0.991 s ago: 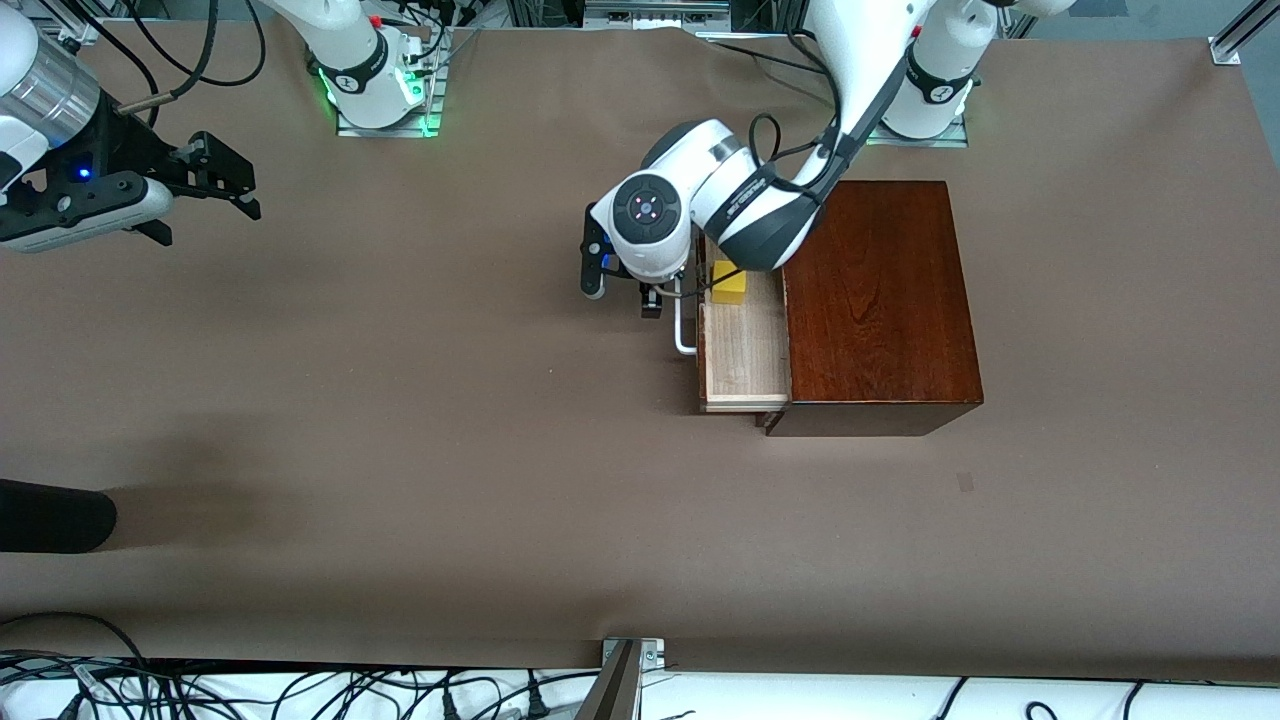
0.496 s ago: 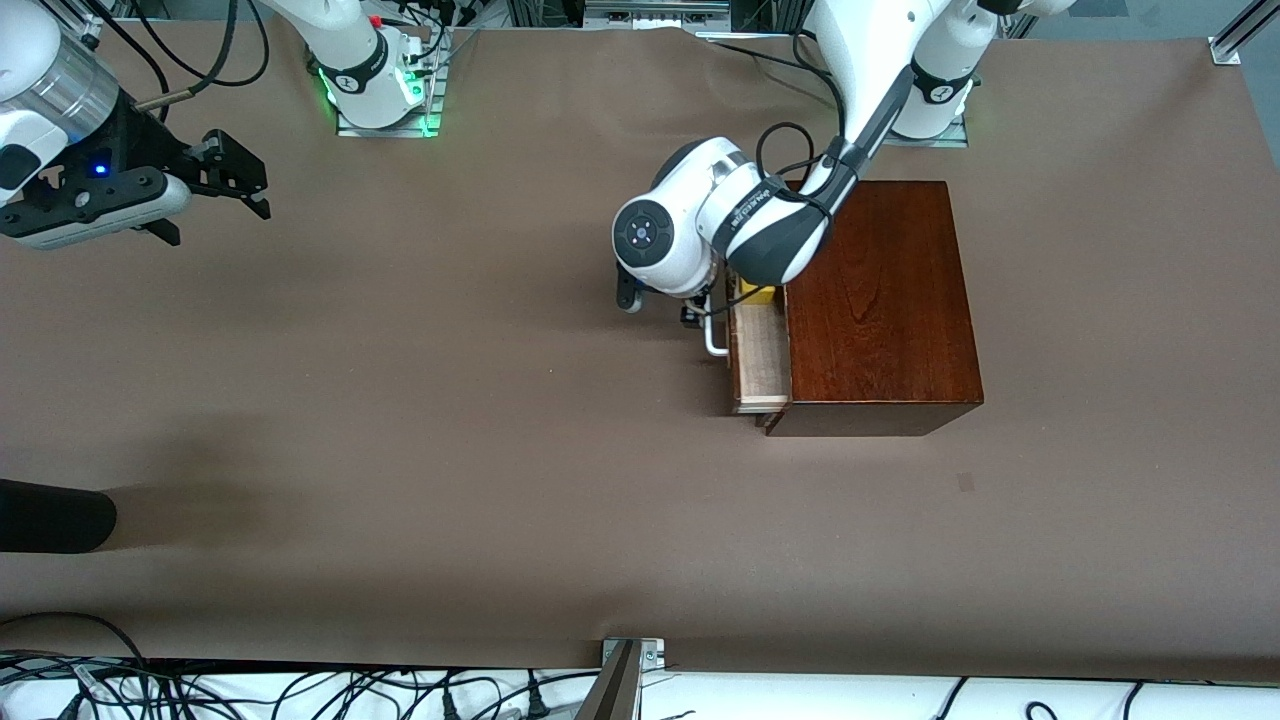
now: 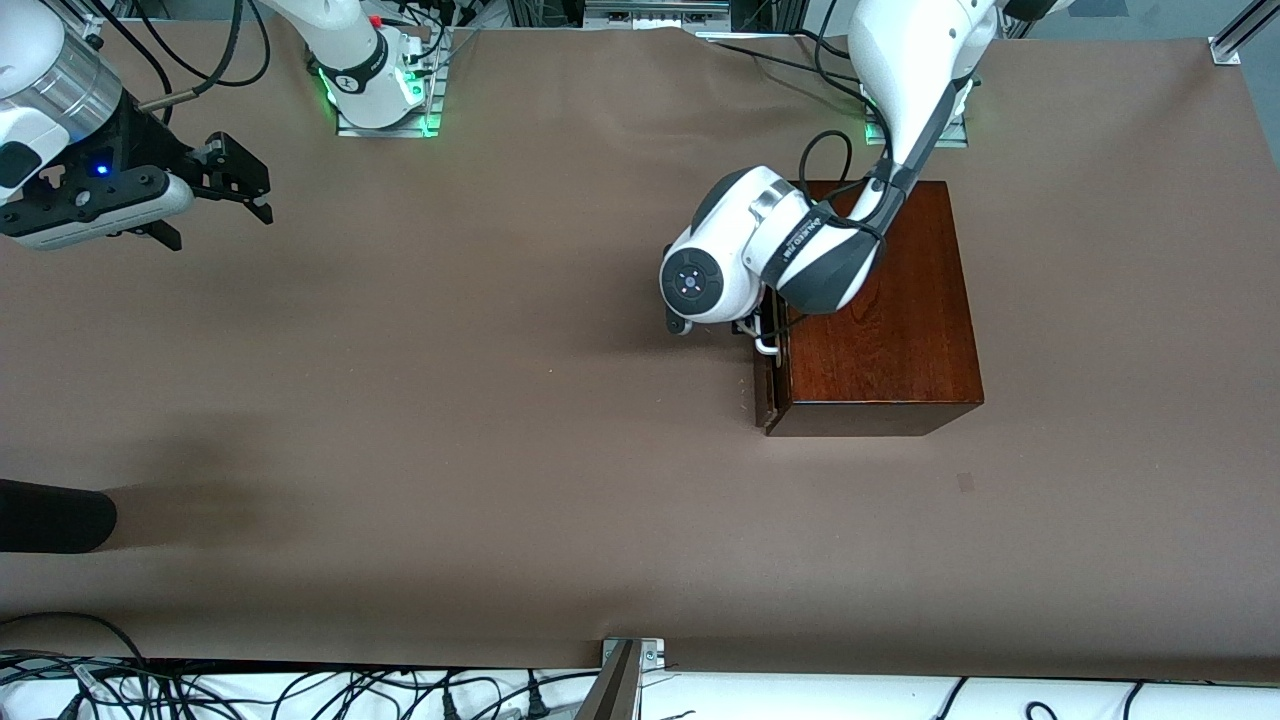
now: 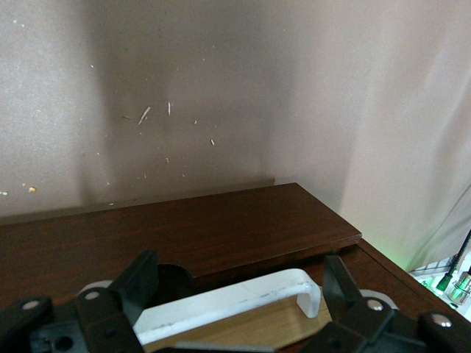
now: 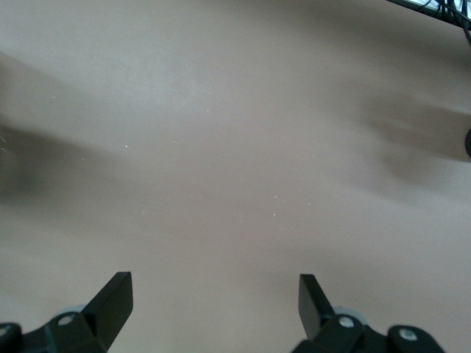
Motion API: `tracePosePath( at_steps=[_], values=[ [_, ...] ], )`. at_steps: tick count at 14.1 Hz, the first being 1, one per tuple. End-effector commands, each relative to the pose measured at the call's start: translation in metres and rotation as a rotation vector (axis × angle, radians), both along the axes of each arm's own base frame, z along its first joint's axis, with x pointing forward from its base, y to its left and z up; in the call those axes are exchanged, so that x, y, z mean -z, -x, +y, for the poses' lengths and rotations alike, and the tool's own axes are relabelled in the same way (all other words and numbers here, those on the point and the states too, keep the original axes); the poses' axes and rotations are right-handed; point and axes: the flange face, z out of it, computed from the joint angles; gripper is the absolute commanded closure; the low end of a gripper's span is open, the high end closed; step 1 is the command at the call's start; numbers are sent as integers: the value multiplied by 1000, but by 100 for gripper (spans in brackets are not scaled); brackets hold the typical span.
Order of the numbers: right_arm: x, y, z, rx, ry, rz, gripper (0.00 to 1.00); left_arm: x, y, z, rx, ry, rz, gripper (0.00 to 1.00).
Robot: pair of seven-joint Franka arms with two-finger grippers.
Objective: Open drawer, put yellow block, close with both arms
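Note:
The glossy dark wooden box [image 3: 880, 310] stands toward the left arm's end of the table. Its drawer [image 3: 765, 385] is pushed almost fully in, with only the dark front standing slightly proud. A thin strip of pale wood [image 4: 257, 331] shows in the left wrist view. The white handle [image 3: 766, 346] pokes out from under the left wrist. My left gripper [image 3: 748, 328] is at the drawer front. Its open fingers [image 4: 140, 276] straddle the handle [image 4: 243, 298] without clamping it. The yellow block is hidden. My right gripper [image 3: 240, 185] hangs open and empty over bare table at the right arm's end; its fingers [image 5: 114, 294] are wide apart.
A dark rounded object [image 3: 50, 515] juts in at the table edge on the right arm's end. A metal post [image 3: 620, 680] and cables lie along the near edge. The arm bases [image 3: 375, 90] stand along the table edge farthest from the front camera.
The left arm has pushed the drawer from well open to nearly shut, and the yellow block has gone out of sight inside. The right gripper has hardly moved.

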Motion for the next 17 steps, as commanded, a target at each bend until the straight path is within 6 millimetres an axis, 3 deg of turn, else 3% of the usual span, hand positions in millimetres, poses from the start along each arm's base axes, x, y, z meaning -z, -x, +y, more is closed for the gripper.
tracePosePath(
  at_steps=[1, 5, 9, 11, 14, 17],
  values=[
    [-4, 5, -5, 19, 11, -3, 0, -40, -11, 13, 5, 3, -65, 0],
    [-4, 0, -22, 50, 17, -13, 0, -73, -17, 21, -21, 33, -107, 0],
    [10, -11, -27, 105, 49, 3, 0, -158, -41, 20, -91, 104, -257, 0],
    [9, -13, -34, 127, 41, -4, 0, -178, -63, 52, -142, 53, -305, 0],
    [8, -14, -35, 141, 31, -19, 0, -240, -104, 104, -249, 57, -466, 0],
    [6, -16, -34, 141, 21, -38, 0, -248, -120, 133, -310, 35, -525, 0]
  ],
)
